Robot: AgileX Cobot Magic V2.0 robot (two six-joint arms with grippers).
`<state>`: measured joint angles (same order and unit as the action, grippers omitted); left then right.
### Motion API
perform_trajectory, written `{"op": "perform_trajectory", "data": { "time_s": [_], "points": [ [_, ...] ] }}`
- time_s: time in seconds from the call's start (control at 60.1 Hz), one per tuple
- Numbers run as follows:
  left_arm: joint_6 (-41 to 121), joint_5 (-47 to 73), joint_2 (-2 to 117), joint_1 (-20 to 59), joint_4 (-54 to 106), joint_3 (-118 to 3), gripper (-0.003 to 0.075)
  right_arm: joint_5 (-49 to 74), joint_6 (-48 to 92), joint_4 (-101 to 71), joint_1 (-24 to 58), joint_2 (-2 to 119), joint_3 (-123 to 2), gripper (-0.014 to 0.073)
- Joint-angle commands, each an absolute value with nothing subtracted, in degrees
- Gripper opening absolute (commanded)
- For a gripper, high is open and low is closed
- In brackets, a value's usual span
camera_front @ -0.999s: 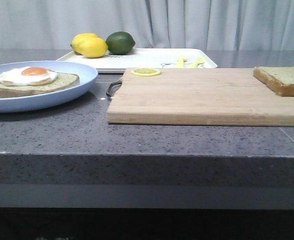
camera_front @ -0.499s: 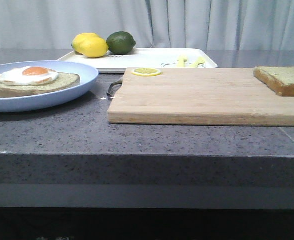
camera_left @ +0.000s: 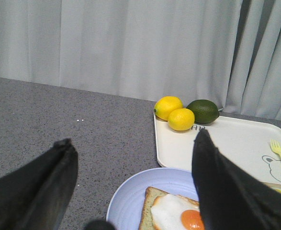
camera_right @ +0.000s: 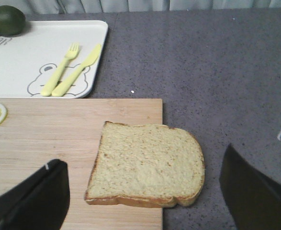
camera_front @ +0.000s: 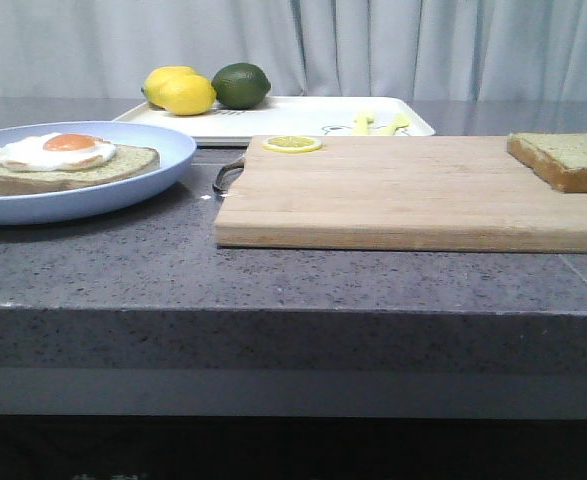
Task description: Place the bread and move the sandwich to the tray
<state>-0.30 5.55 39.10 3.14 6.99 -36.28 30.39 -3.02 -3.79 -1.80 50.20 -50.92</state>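
The bread (camera_right: 147, 163), a greenish-tan slice with a brown crust, lies flat on the right end of the cutting board (camera_right: 44, 139) and overhangs its edge. It also shows at the far right in the front view as the bread (camera_front: 568, 158). My right gripper (camera_right: 144, 155) hovers open, one finger on each side of the slice and not touching it. The sandwich (camera_front: 68, 160), a brown slice topped with a fried egg, sits on the pale-blue plate (camera_front: 163, 150). My left gripper (camera_left: 134, 137) is open above the plate (camera_left: 130, 201), holding nothing. The white tray (camera_front: 303, 115) lies at the back.
Two lemons (camera_front: 178, 92) and an avocado (camera_front: 240, 85) rest on the tray's left end, and a yellow fork and knife (camera_right: 71, 69) lie on its right end. A lemon slice (camera_front: 292, 144) sits on the board's far left corner. A grey curtain hangs behind.
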Motion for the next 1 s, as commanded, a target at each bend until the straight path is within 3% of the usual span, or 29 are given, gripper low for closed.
{"op": "perform_trajectory", "data": {
  "time_s": [0.0, 0.25, 0.433, 0.782, 0.982],
  "points": [
    [-0.6, 1.0, 39.3, 3.2, 7.4, -37.9, 0.0448, 27.2, -3.4, -4.0, -5.5, 52.7, -54.4, 0.0643],
    [-0.6, 0.9, 39.3, 3.2, 7.4, -37.9, 0.0390, 27.7, -3.5, -6.0, -14.6, 62.3, -58.2, 0.0643],
    [-0.6, 0.8, 39.3, 3.2, 7.4, -37.9, 0.0388, 32.6, -2.0, -8.1, -18.7, 72.2, -64.4, 0.0643],
    [-0.6, 0.5, 39.3, 3.2, 7.4, -37.9, 0.0388, 52.2, 22.6, -38.1, -28.5, 88.8, -77.8, 0.0643],
    [-0.6, -0.4, 39.3, 3.2, 7.4, -37.9, 0.0388, 57.1, 26.8, -39.8, -31.2, 94.8, -78.7, 0.0643]
  ]
}}
